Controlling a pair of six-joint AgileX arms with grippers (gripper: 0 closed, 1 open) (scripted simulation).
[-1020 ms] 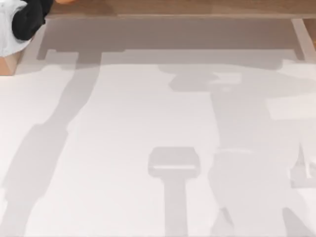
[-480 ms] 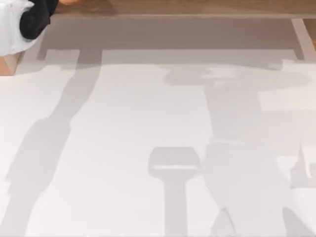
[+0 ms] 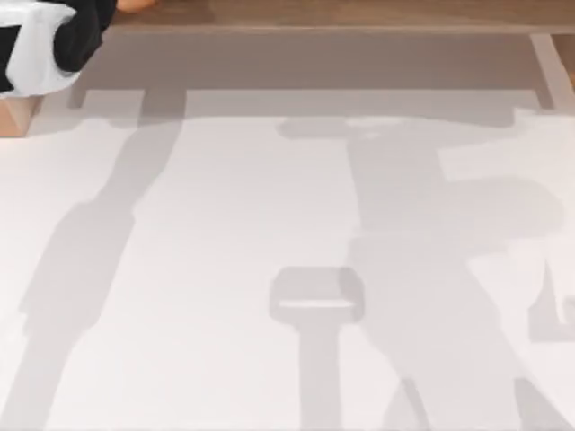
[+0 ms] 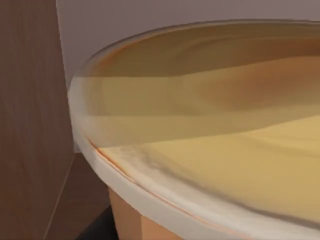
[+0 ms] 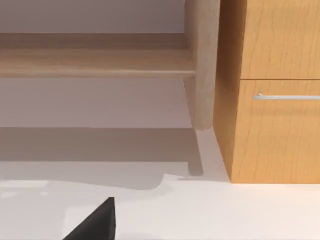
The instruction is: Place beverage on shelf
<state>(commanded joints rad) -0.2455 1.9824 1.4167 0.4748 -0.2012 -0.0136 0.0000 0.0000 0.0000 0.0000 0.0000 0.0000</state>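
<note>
The beverage is right up against the camera in the left wrist view: a pale yellow-orange round top with a light rim over an orange-tan body. From above, a sliver of the beverage peeks out at the far left corner, over the shelf. My left gripper is shut on it there. A brown wooden upright stands just beside the beverage. A dark part of my right gripper hangs low over the white tabletop, facing the shelf board.
The shelf's long board runs along the table's far edge, with an upright at its right end. Beside that upright stands a wooden cabinet with a metal drawer handle. Arm shadows lie across the white tabletop.
My left arm has moved to the right along the shelf with the beverage. The right arm's shadow on the table has drifted left.
</note>
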